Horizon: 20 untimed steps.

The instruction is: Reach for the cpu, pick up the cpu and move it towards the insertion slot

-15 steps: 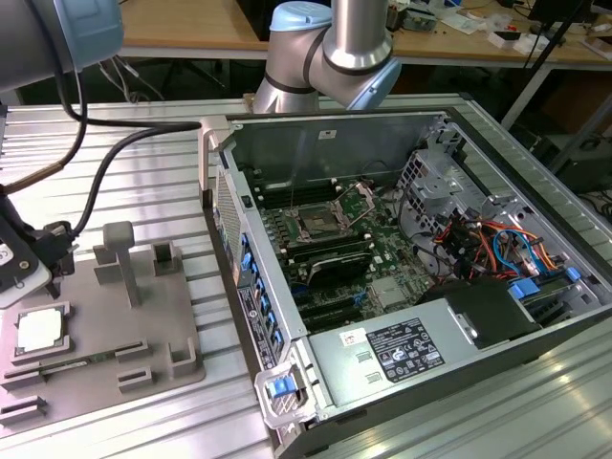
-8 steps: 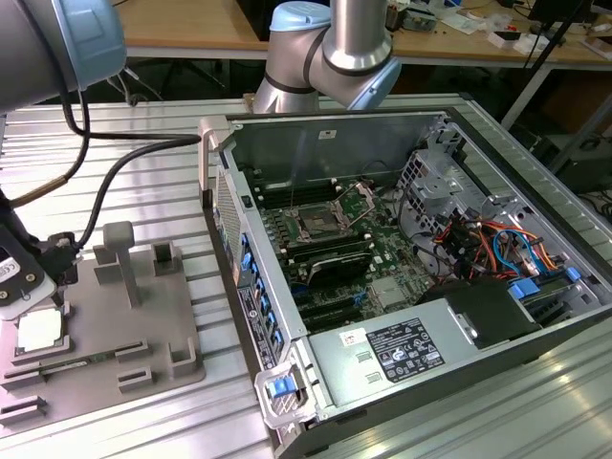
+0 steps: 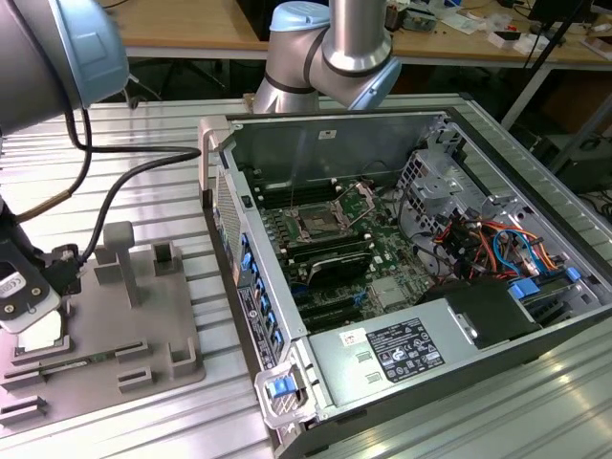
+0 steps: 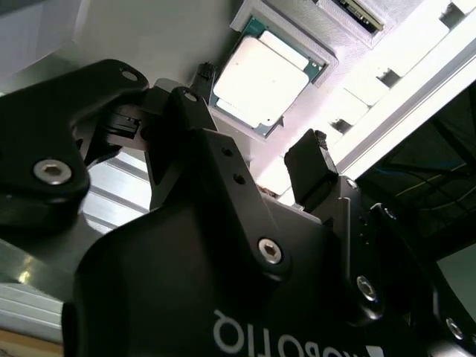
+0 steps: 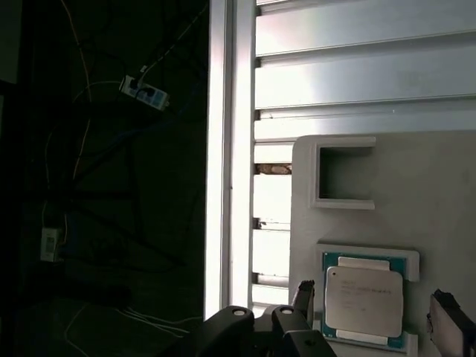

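The cpu (image 5: pixel 364 301), a silver-topped square chip with a thin rim, lies in a shallow pocket of the grey fixture plate (image 5: pixel 416 186). In both wrist views my gripper (image 5: pixel 375 312) is open, with one black fingertip (image 5: pixel 303 296) on each side of the chip and a gap left to it. The second wrist view shows the cpu (image 4: pixel 260 74) beyond the fingers (image 4: pixel 312 160) of the gripper (image 4: pixel 256 119). In the exterior view the gripper (image 3: pixel 36 316) hangs just over the cpu (image 3: pixel 40 337) at the far left. The insertion slot (image 3: pixel 316 226) sits on the motherboard inside the open computer case.
The grey fixture plate (image 3: pixel 115 330) carries upright blocks (image 3: pixel 120 258) on the exterior view's right of the gripper. The computer case wall (image 3: pixel 239 268) rises between the plate and the motherboard. Cables (image 3: pixel 124 182) trail from the arm. The ribbed metal table's edge (image 5: pixel 230 149) runs close to the plate.
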Motion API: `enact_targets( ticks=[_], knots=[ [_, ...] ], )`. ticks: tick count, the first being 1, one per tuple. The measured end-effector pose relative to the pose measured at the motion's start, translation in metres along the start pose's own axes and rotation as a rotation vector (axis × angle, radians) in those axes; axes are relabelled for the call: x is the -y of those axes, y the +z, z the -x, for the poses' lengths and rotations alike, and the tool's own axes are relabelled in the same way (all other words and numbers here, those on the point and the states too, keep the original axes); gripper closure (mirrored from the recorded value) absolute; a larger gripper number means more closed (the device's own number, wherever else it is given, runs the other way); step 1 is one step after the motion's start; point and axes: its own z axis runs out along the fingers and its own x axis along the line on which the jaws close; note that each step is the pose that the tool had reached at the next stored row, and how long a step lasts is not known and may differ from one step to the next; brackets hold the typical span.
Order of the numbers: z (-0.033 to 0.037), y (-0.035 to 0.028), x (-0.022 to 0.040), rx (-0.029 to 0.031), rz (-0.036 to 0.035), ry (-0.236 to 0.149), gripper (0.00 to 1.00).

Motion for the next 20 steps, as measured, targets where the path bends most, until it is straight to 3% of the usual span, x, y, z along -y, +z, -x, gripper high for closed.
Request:
enact_targets(
  ticks=[10,20],
  knots=[
    [-0.0003,0.0115,0.0035,-0.0002,-0.0001,0.0,0.34],
    [-0.0005,0.0188,0.006,-0.0068,0.0002,0.0,0.34]
  ],
)
